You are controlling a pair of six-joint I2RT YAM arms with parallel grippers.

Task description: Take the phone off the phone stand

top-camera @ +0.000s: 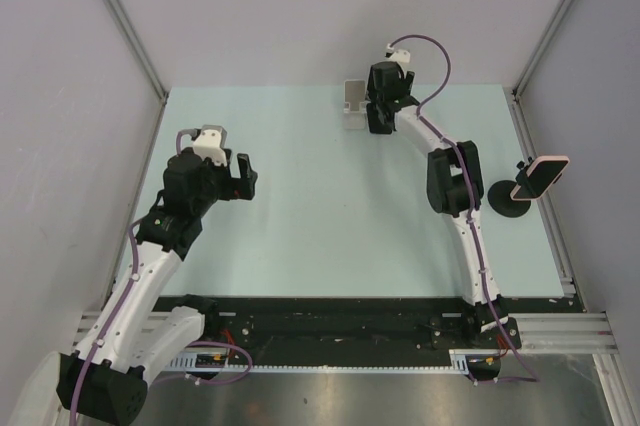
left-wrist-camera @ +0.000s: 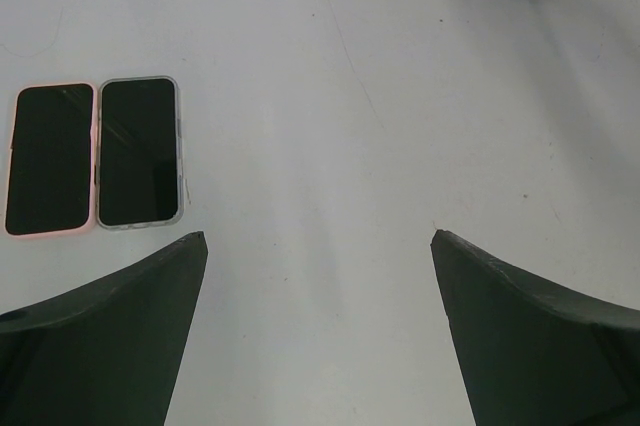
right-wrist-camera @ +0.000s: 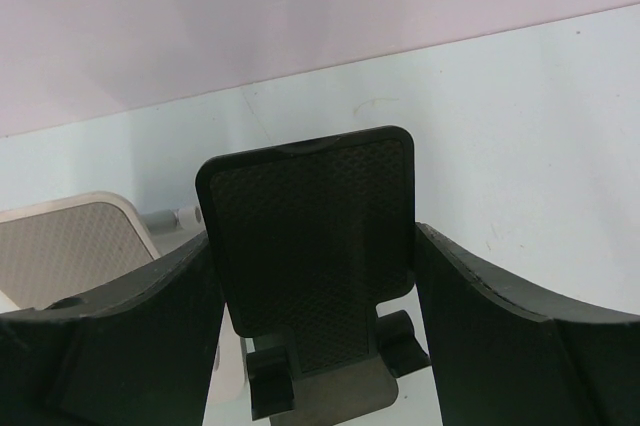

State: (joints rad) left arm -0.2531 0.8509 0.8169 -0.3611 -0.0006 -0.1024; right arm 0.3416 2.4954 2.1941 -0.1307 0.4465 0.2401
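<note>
Pink-cased phone (top-camera: 541,175) rests, apparently tilted, on its round-base stand (top-camera: 507,199) at the table (top-camera: 300,236) right edge. Your right gripper (right-wrist-camera: 312,236) is closed on an empty stand (right-wrist-camera: 310,196) well apart; that is the wrong item. Left gripper (left-wrist-camera: 318,236) hangs wide.

- The room is bright. Soft, even light falls from above onto the pale green table (top-camera: 300,206).
- Shadows under the arms are faint and fuzzy.
- The top view is sharp, but the side walls lean outward at the edges.
- The metal plate (top-camera: 400,396) at the front shines a little.
- In the left wrist view the table looks washed out, almost white.
- The two phones (left-wrist-camera: 138,151) show thin pale streaks of glare on their black screens.
- The left fingers (left-wrist-camera: 100,346) are dark and a bit soft.
- In the right wrist view the black stand (right-wrist-camera: 310,246) shows its bumpy skin clearly. The right fingers (right-wrist-camera: 520,346) are just dark shapes.
</note>
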